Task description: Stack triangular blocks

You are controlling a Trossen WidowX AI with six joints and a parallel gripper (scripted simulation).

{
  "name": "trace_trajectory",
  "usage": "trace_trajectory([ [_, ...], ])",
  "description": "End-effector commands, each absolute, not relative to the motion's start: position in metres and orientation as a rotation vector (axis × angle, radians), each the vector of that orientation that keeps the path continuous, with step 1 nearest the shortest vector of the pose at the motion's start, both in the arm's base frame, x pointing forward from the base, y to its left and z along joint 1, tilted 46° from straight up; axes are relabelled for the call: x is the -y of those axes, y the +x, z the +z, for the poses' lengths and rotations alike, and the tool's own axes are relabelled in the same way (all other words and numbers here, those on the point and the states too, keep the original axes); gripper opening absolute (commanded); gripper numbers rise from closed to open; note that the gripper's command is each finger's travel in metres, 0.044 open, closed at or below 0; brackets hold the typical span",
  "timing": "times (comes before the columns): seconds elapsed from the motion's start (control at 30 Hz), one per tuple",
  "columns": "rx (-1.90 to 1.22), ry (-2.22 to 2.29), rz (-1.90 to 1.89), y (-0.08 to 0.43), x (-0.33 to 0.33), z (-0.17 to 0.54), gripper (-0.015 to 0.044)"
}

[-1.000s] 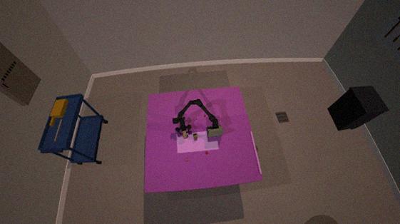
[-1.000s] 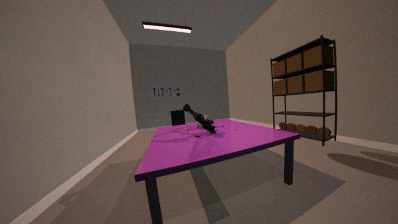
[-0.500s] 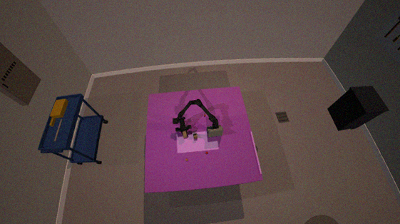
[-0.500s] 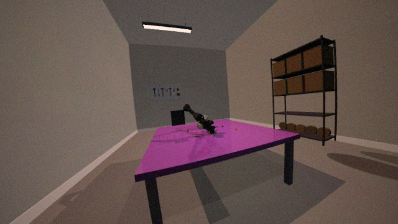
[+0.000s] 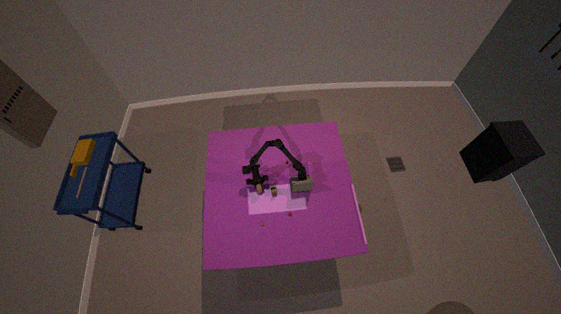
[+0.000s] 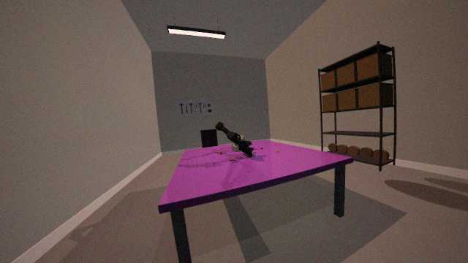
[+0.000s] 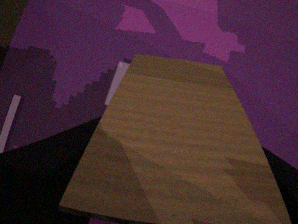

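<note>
A tan wooden triangular block point(image 5: 259, 188) point(image 7: 175, 110) fills much of the wrist view, its broad wood-grained face toward the camera. My gripper point(image 5: 258, 185) point(image 6: 249, 155) point(image 7: 172, 132) is shut on this block, with a dark finger at each side. It is low over the table; whether the block touches the table cannot be told. The other triangular block point(image 5: 274, 191) stands a short way to the right in the top view, apart from the held one. Its sloped face is too small to make out. It cannot be made out in the other two views.
The magenta table point(image 5: 234, 244) point(image 6: 205, 183) bears a bright pale patch around the blocks. A pale grey-green box point(image 5: 301, 185) point(image 6: 235, 147) is by the arm's base. Small red bits point(image 5: 290, 214) point(image 6: 261, 148) and a small orange bit point(image 5: 262, 224) lie on the table.
</note>
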State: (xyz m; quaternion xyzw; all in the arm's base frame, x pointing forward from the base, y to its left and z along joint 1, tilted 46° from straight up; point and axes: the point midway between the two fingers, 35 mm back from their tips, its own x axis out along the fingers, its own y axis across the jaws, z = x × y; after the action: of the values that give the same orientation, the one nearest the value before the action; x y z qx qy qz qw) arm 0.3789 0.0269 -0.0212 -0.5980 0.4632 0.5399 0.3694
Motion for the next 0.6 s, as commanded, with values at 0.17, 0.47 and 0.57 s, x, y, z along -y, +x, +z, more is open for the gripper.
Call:
trace_trajectory([
  [0.17, -1.320, -1.734, 1.232, 0.374, -0.045, -0.020, 0.0000],
  [0.47, -1.449, -1.923, 1.053, 0.368, -0.061, -0.023, 0.0000],
  [0.57, -1.490, -1.984, 0.988, 0.366, -0.067, -0.025, 0.0000],
])
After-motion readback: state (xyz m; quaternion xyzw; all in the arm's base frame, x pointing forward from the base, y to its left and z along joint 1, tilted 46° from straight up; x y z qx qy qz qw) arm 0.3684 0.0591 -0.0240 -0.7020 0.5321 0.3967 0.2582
